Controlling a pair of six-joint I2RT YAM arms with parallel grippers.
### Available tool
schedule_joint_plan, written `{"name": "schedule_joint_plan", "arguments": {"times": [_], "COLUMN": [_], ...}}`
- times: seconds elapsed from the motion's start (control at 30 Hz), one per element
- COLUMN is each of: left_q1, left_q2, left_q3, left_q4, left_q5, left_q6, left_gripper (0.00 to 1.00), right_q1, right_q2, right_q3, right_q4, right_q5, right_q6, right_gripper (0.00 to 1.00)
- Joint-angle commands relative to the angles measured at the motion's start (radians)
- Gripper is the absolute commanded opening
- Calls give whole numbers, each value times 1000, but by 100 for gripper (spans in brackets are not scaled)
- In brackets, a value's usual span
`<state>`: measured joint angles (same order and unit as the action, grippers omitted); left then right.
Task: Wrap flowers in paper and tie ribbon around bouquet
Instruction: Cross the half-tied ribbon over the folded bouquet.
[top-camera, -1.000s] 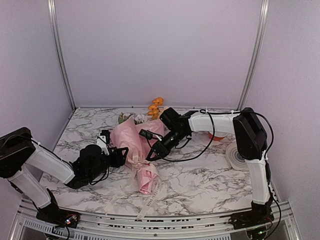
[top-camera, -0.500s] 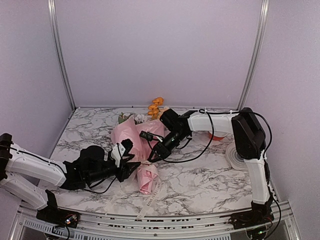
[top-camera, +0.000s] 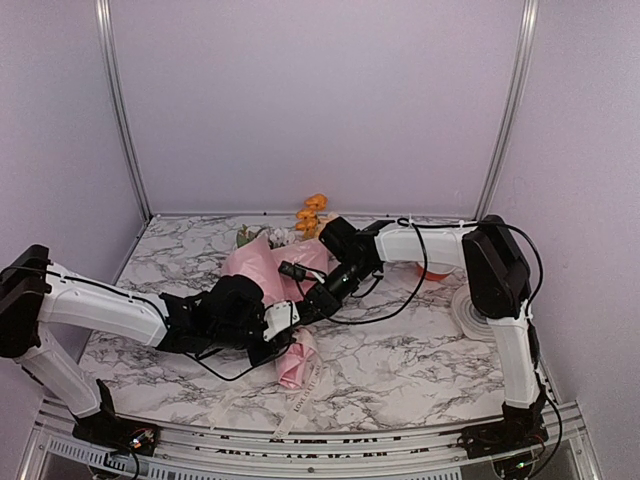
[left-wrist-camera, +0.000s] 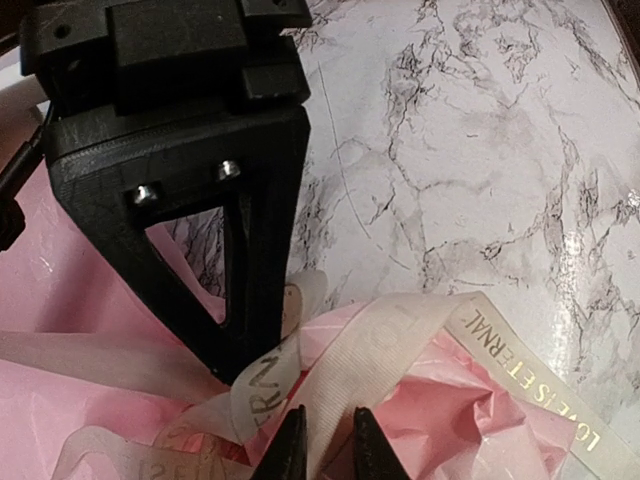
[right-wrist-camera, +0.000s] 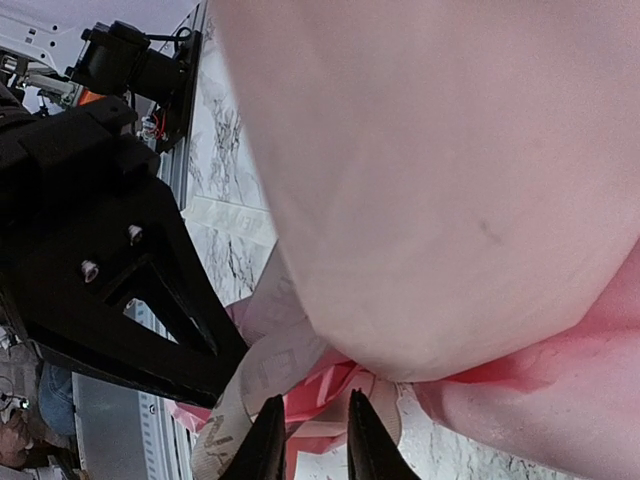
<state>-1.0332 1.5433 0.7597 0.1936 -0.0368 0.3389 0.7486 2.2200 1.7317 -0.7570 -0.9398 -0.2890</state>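
Observation:
The bouquet (top-camera: 262, 275) lies on the marble table, pink paper (left-wrist-camera: 520, 430) round it. Orange and white flowers (top-camera: 312, 213) stick out at its far end. The cream ribbon (left-wrist-camera: 410, 345) with dark lettering loops over the narrow lower part, and a loose end trails toward the front edge (top-camera: 305, 395). My left gripper (top-camera: 285, 320) (left-wrist-camera: 326, 445) has come in from the left, jaws nearly together with a band of ribbon pinched between them. My right gripper (top-camera: 306, 304) (right-wrist-camera: 312, 445) comes from the right and is shut on ribbon and crumpled paper right beside it.
A white spool (top-camera: 468, 310) and an orange object (top-camera: 433, 272) sit at the right by the right arm. A black cable (top-camera: 400, 305) hangs over the table there. Lilac walls with metal posts close in the back and sides.
My left arm swung right from beside the bouquet onto its narrow part, and its jaws closed from wide apart onto the ribbon. The right arm stayed put.

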Motion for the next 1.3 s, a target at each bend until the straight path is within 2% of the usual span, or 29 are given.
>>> {"name": "schedule_joint_plan", "arguments": {"times": [0.0, 0.13, 0.27, 0.43, 0.83, 1.03, 1.27], "left_q1": [15, 18, 18, 18, 29, 50, 63], "left_q2": [32, 50, 69, 61, 78, 81, 74], "left_q3": [61, 68, 70, 44, 18, 4, -21], "left_q4": [-150, -140, -79, 40, 120, 147, 199], "left_q5": [23, -9, -168, -296, -270, -238, -176], "left_q6": [32, 23, -8, -37, -83, -113, -144], "left_gripper": [14, 16, 16, 16, 16, 0, 0], "right_q1": [1, 1, 4, 10, 11, 12, 15], "right_q2": [12, 10, 16, 16, 21, 36, 42], "right_q3": [40, 35, 38, 39, 31, 26, 13], "right_q4": [7, 12, -11, -14, 126, 127, 157], "right_q5": [-20, -24, -33, -64, -95, -89, -57], "right_q6": [0, 4, -16, -27, 69, 78, 111], "right_gripper": [21, 22, 22, 22, 25, 27, 34]}}
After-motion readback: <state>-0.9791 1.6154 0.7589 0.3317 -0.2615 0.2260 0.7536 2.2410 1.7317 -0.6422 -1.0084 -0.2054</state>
